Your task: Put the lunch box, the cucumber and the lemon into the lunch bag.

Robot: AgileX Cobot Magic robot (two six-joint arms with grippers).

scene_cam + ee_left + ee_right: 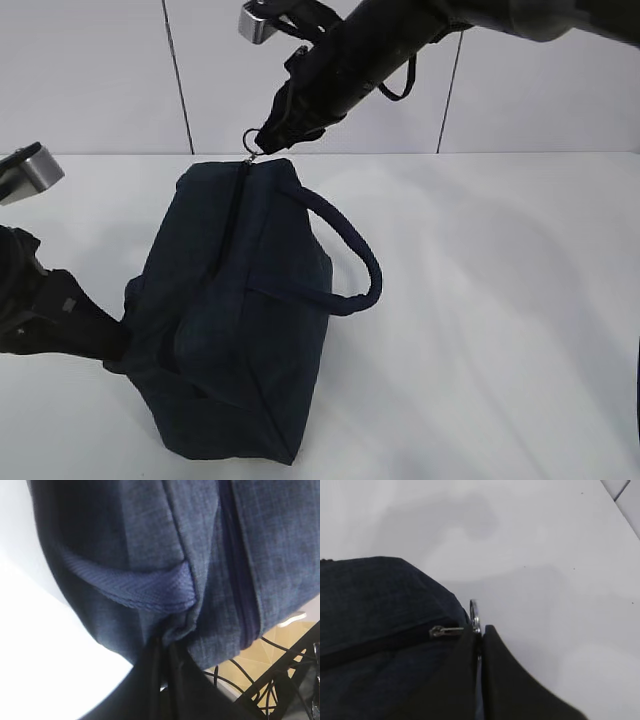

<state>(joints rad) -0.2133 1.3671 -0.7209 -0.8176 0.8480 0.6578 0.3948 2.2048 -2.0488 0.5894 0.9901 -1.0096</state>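
Note:
The dark navy lunch bag (230, 320) stands on the white table with its loop handle (345, 250) sticking out to the right. Its black zipper (238, 215) runs shut along the top. My right gripper (262, 145) is at the bag's far end, shut on the metal ring pull (474, 614) beside the zipper slider (442, 631). My left gripper (115, 350) is at the bag's near-left end, shut on a fold of fabric (175, 630) just under a woven strap tab (135, 587). The lunch box, the cucumber and the lemon are out of view.
The white tabletop (500, 300) stretches to the right of the bag. A pale panelled wall (100, 70) stands behind it. Past the table edge, the left wrist view shows cables and a dark frame (280, 680) over a tan floor.

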